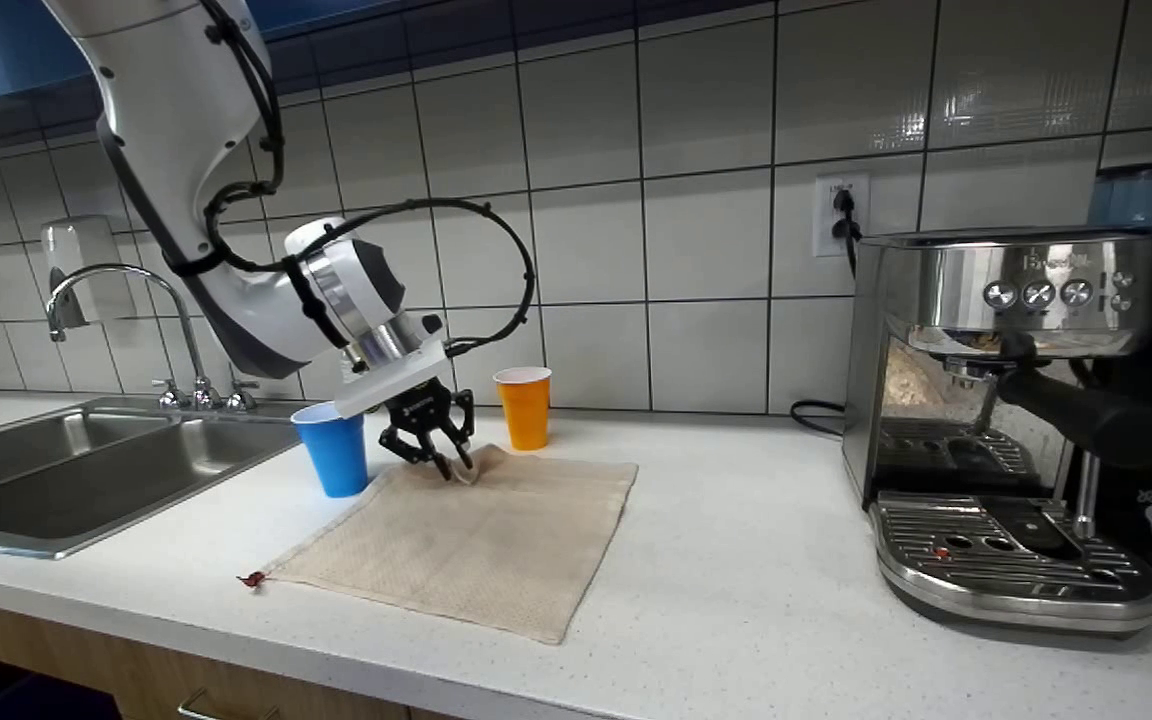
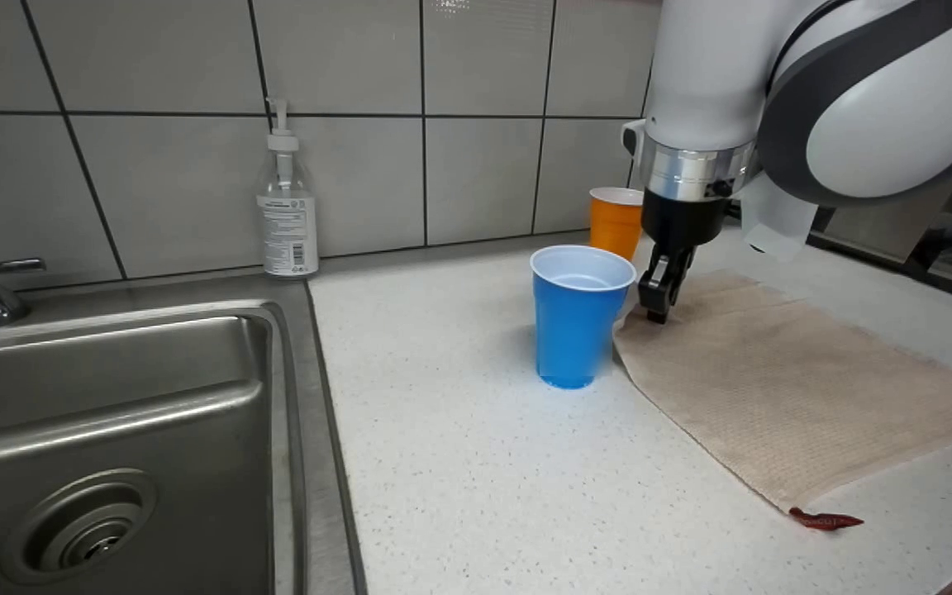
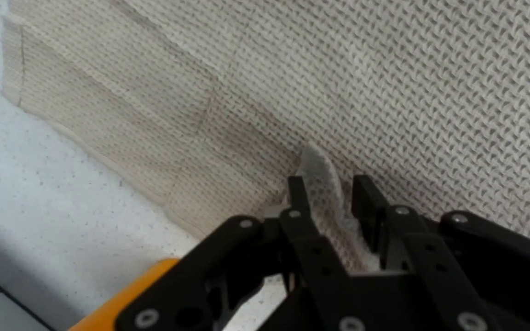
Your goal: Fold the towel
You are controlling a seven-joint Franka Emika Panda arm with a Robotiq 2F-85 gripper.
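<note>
The beige-tan towel lies spread on the white counter, with a red tag at a near corner. It also shows in an exterior view. My gripper points down at the towel's far edge, near the wall side. In the wrist view the fingers stand a little apart. A raised fold of the towel sits between them, with a gap to the right finger. The gripper also shows in an exterior view at the towel's corner, where the fingers overlap each other.
A blue cup stands close beside the gripper, at the towel's side edge. An orange cup stands behind the towel near the tiled wall. A steel sink lies past the blue cup. A coffee machine stands at the opposite end.
</note>
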